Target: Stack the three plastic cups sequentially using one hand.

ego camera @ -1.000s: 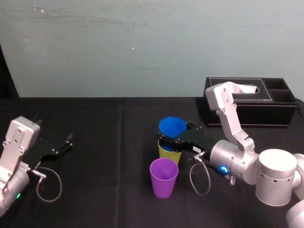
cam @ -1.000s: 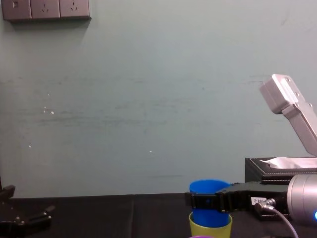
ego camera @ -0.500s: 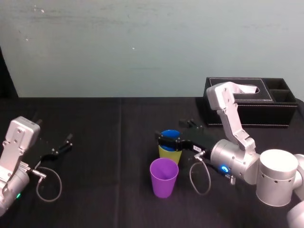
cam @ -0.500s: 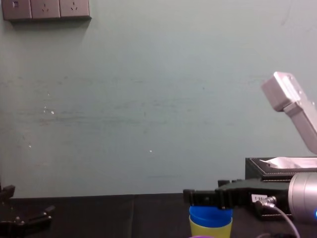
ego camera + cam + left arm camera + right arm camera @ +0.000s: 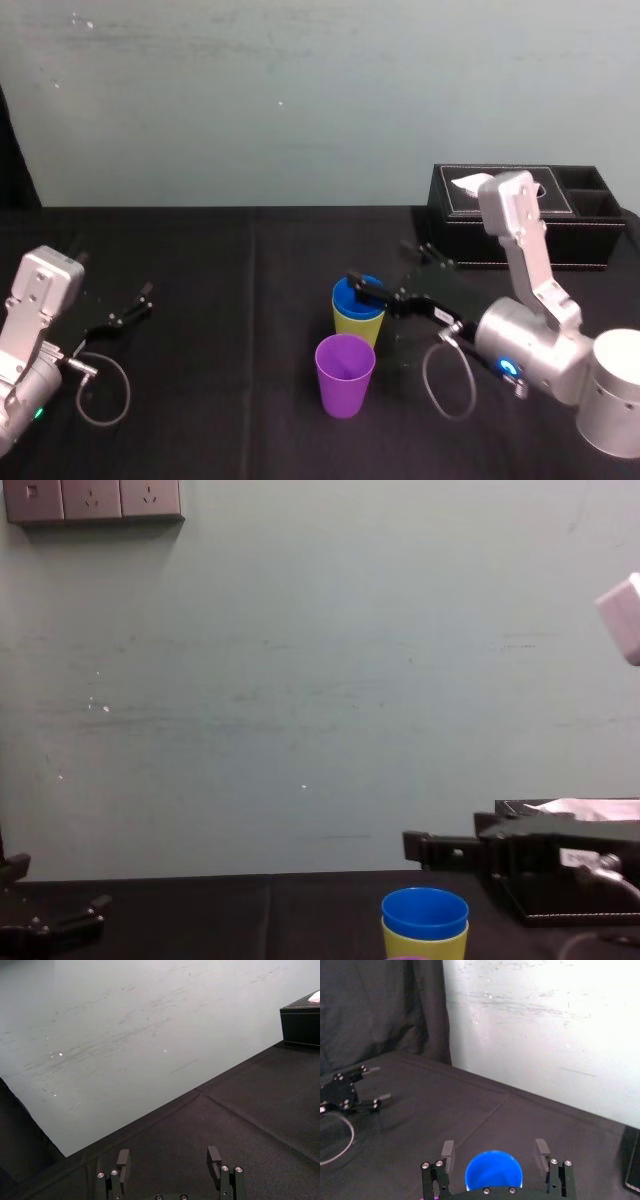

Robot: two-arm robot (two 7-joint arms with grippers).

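Two cups nest in the middle of the tabletop [image 5: 220,250], blue cup [image 5: 357,296] seated in lime-green cup [image 5: 355,327], so my right claw [image 5: 494,1147] hangs spread and empty just above them, free for the purple cup [image 5: 345,375] just nearer; left claw [image 5: 168,1156] rests open at left.

Blue cup [image 5: 357,296] now nested in green cup [image 5: 357,328], right pincer [image 5: 494,1148] released, withdrawn

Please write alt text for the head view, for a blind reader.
A blue cup sits nested in a green cup at centre, a purple cup standing in front. The open right end effector is beside the pair; the left end effector rests far left.
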